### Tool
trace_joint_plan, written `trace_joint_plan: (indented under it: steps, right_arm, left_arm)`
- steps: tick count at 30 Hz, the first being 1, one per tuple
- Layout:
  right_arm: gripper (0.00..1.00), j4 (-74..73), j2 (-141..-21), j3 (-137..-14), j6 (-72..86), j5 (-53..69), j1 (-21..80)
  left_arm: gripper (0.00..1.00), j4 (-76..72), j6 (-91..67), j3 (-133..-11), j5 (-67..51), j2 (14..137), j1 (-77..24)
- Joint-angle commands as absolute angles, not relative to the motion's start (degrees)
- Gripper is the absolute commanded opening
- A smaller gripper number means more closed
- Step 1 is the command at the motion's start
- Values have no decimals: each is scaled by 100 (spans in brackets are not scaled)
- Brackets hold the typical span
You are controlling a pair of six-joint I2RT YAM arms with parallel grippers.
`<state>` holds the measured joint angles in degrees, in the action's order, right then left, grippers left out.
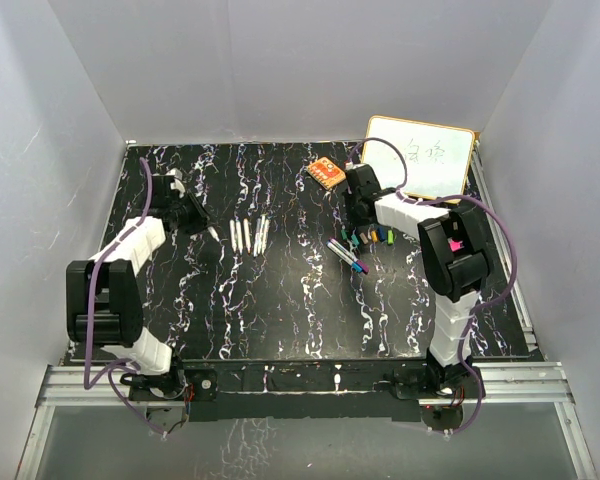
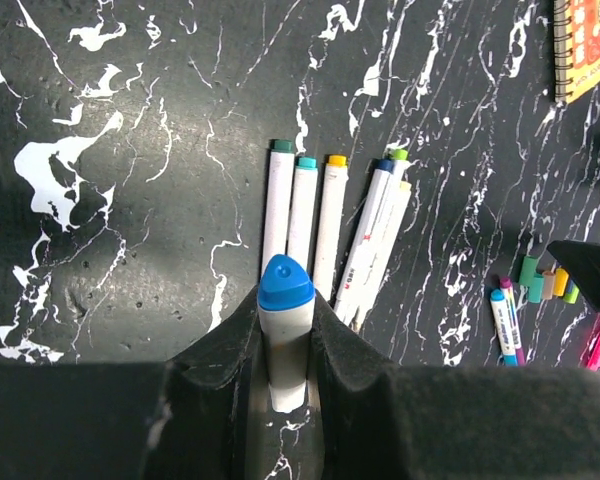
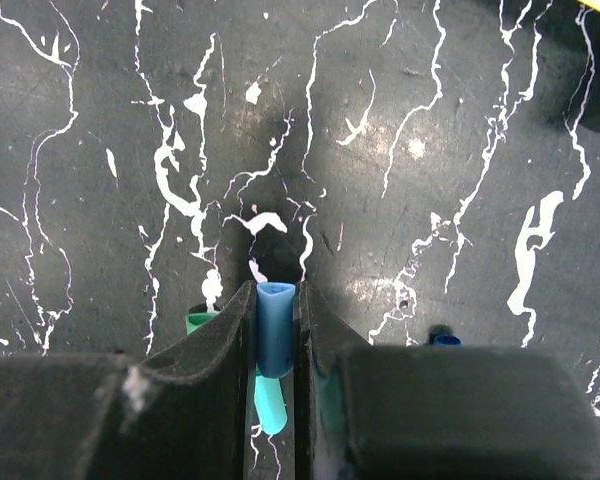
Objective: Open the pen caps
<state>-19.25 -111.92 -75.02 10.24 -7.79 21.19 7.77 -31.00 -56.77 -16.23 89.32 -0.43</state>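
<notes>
Two capped pens [image 1: 347, 255] nearest, down right of the marker row [image 1: 250, 235]. Hard by the row's left side, left gripper [image 2: 285, 300] clamped tight on a blue-tipped marker [image 2: 285, 350]. Off to the row's right, right gripper [image 3: 275, 290] squeezing a blue cap [image 3: 275, 330], loose pen caps [image 1: 372, 238] just beneath. Farther back and right of the row, orange block [image 1: 326, 172].

black marbled table [image 1: 280, 310]; on it white markers [image 2: 302, 225], loose caps [image 2: 545, 283], orange block [image 1: 326, 173], whiteboard [image 1: 420, 155]

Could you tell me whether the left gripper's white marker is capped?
Uncapped: the thin white marker shows its blue back end in the left gripper; the right gripper pinches a small blue plastic cap.
</notes>
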Motion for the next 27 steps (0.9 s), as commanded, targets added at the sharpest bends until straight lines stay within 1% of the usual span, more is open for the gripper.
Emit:
trace_joint_plan:
  steps: [1,5,9,13,17,23,25,27]
  right_arm:
    - [0,-1844,-11323,-7822,949,-747,2072]
    - [1,-1892,-11362,-7828,949,-711,2072]
    - [12,-1906,-11372,-7801,983,-679,2073]
    - [21,-1907,-11365,-7788,1019,-630,2070]
    - [30,-1885,-11302,-7778,1025,-644,2074]
    - [33,-1736,-11031,-7703,1037,-704,2069]
    - [34,-1569,-10805,-7567,1057,-718,2073]
    - [36,-1302,-10458,-7315,1118,-713,2071]
  left_arm:
    - [0,940,-2945,-5895,-1874,9157,8]
    - [0,902,-2944,-5874,-1960,9320,8]
    - [0,850,-2944,-5872,-1986,9430,3]
    - [2,789,-2953,-5863,-2041,9588,4]
    - [7,777,-2904,-5869,-2006,9737,5]
    - [16,740,-2883,-5872,-1956,9884,4]
    - [19,726,-2883,-5872,-1952,9928,4]
    - [21,681,-2889,-5863,-1953,9971,8]
